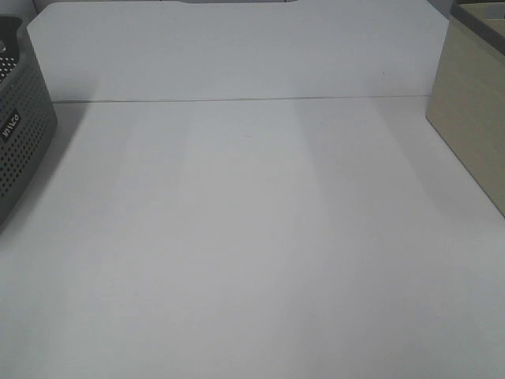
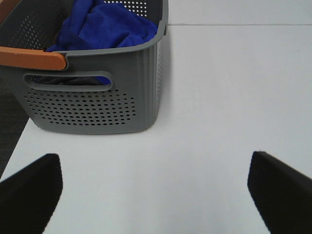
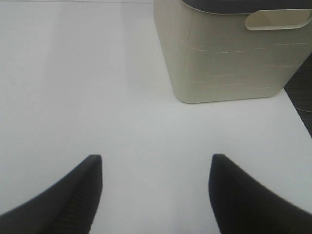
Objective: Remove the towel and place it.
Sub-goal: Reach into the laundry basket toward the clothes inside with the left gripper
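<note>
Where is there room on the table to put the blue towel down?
The whole middle of the white table is bare, between the grey basket and the beige bin. The basket itself is crowded: the towel is bunched inside.

- Grey basket (image 1: 31,110), outer wall, exterior high view: small dark rectangular label (image 1: 12,128) w/ white lettering, set at a slant.
- Lettering approx. one short word; chars too small and blurred to read reliably.

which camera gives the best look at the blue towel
Left wrist view: the towel lies bunched inside the grey basket. Exterior high shows only that basket's edge, no towel; right wrist shows neither.
</note>
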`<state>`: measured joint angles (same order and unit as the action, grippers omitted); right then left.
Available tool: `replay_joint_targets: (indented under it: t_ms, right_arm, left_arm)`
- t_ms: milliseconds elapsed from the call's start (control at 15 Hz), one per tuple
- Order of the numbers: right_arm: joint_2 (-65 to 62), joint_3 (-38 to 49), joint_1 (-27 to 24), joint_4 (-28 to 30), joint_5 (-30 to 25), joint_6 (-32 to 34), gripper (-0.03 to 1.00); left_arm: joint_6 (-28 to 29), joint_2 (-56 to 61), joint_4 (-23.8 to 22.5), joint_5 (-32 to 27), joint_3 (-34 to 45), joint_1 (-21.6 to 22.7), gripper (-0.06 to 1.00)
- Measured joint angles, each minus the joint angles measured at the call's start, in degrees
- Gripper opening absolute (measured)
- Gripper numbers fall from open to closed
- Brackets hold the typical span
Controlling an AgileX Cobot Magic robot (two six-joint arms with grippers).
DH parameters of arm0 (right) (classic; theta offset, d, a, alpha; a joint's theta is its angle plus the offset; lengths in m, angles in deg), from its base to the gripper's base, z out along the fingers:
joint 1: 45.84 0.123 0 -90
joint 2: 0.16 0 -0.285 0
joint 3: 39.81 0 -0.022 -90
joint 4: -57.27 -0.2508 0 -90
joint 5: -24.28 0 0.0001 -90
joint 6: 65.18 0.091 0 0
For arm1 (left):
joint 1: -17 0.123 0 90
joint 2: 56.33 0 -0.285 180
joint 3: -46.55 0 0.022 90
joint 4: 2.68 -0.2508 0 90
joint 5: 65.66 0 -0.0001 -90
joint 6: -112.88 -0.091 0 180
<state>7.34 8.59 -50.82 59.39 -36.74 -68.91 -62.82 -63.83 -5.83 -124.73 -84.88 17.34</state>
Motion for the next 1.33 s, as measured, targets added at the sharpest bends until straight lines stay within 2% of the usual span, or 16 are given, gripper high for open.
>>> replay_joint_targets:
  t_ms: [1333]
  right_arm:
    - [0.0, 0.0, 0.0, 0.0, 0.0, 0.0, 0.63]
  left_arm:
    - [0.0, 0.0, -0.11, -0.06, 0.0, 0.0, 0.98]
